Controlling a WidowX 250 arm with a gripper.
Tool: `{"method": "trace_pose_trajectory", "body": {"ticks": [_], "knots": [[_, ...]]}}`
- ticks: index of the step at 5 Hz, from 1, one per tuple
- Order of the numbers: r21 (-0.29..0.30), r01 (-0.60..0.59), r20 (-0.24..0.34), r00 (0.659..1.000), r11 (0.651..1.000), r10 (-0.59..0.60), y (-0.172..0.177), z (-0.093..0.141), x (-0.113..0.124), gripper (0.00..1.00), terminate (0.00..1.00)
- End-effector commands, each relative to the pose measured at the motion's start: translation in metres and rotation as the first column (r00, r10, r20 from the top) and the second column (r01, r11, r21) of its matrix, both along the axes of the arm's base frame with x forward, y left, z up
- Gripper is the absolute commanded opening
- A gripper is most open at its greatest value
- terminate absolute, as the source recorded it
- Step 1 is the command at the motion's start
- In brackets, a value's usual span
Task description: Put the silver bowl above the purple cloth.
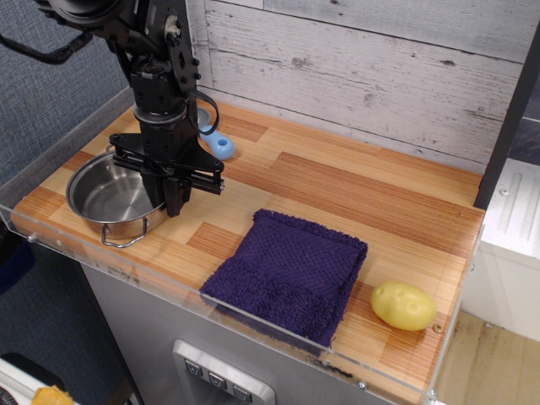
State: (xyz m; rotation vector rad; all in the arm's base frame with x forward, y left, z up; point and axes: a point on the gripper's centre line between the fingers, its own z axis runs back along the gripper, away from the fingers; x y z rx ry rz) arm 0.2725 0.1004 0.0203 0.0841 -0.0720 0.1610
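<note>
The silver bowl (108, 194) sits at the left end of the wooden counter, a wire loop handle showing at its front. My gripper (171, 201) points down and is shut on the bowl's right rim, with the jaws close together over the wall. The bowl looks slightly raised or tilted on the gripper side. The purple cloth (288, 270) lies flat at the counter's front middle, to the right of the bowl and apart from it.
A yellow potato (403, 305) lies at the front right. A small blue scoop (221, 145) sits behind the gripper near the plank wall. A clear acrylic rim (169, 283) runs along the counter's front and left edges.
</note>
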Motion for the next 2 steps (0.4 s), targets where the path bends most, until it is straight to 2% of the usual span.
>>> {"method": "trace_pose_trajectory", "body": {"ticks": [1,2], "knots": [[0.014,0.032,0.061,0.998,0.999,-0.033,-0.008,0.030,-0.001,0.00,0.00],[0.018,0.057,0.103,0.993,0.998,-0.059,-0.015,0.053,0.004,0.00,0.00]]}}
